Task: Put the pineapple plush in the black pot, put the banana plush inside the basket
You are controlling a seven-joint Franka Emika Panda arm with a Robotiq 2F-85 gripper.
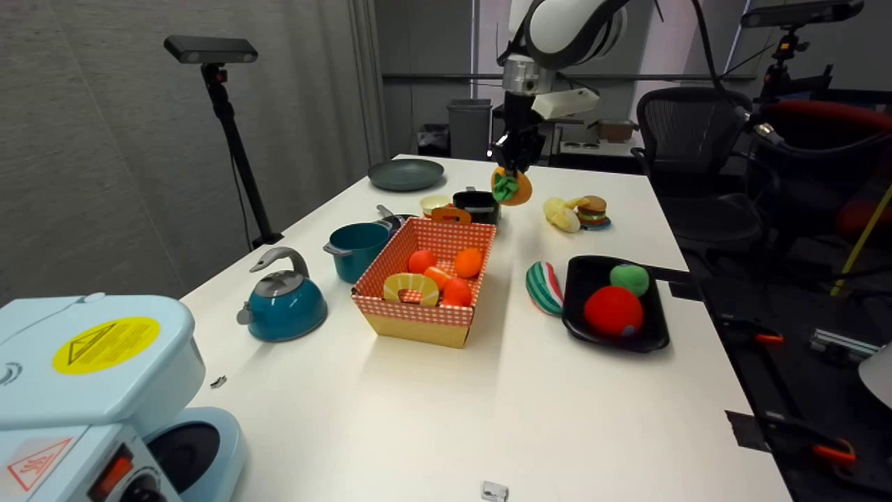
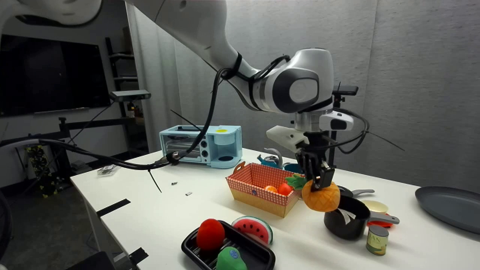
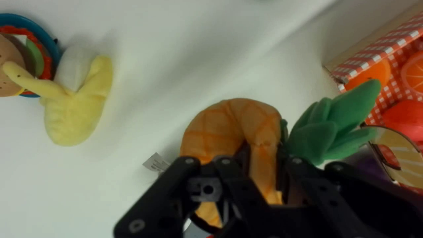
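My gripper is shut on the body of the orange pineapple plush, which bulges around the fingers with its green leaves to one side. Held above the table, the plush overlaps the near rim of the black pot in an exterior view; whether they touch I cannot tell. A white strip shows inside the pot. The pale yellow banana plush lies on the table, leaning against the toy burger, and is also in the wrist view. The red-and-white checked basket stands close by with orange and red toy pieces inside.
Near the pot are a small can, a pale yellow bowl and a pan. A teal pot and kettle stand beside the basket. The toy burger, watermelon plush, black tray and dark plate occupy other spots.
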